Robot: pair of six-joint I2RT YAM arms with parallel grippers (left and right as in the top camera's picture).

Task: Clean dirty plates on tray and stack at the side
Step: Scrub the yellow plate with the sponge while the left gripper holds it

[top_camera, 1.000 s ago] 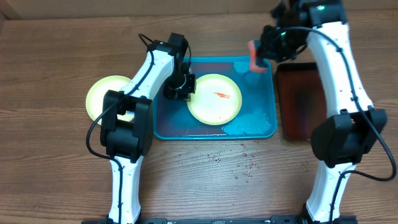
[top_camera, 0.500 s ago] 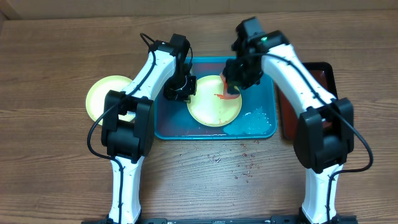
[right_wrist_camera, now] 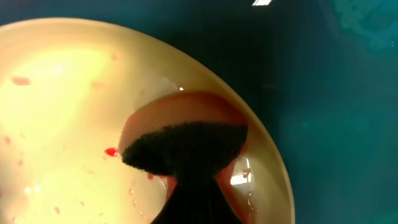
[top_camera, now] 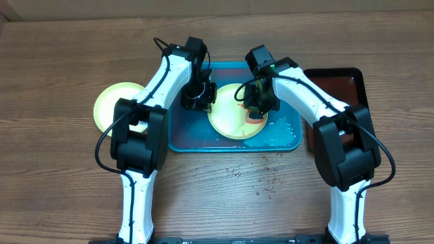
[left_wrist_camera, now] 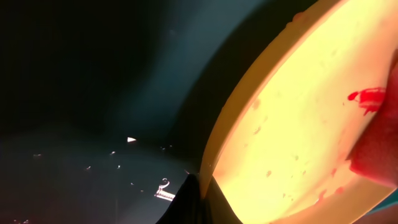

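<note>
Right pincer (top_camera: 256, 110) has swung in, clamped on sponge (right_wrist_camera: 186, 149), pressing plate (top_camera: 227, 127) below. Left pincer (top_camera: 198, 102) looks pinched on its rim. I'd scrub flat toward smear (right_wrist_camera: 111, 151), left of me.

Big tray (top_camera: 180, 139) mid-frame on the table (top_camera: 54, 176), a bit above centre. Inner plate (top_camera: 227, 125) lies in it, centre-right part. Narrow tray (top_camera: 339, 95) just right of the big tray, side by side. Outer plate (top_camera: 108, 102) on the table left of the big tray, partly under the left arm. Left gripper (top_camera: 198, 103) at the inner plate's left rim. Right gripper (top_camera: 258, 108) over its right part, sponge (top_camera: 255, 118) on the plate beneath. Droplets (top_camera: 261, 177) on the table below the big tray's lower-right corner
</note>
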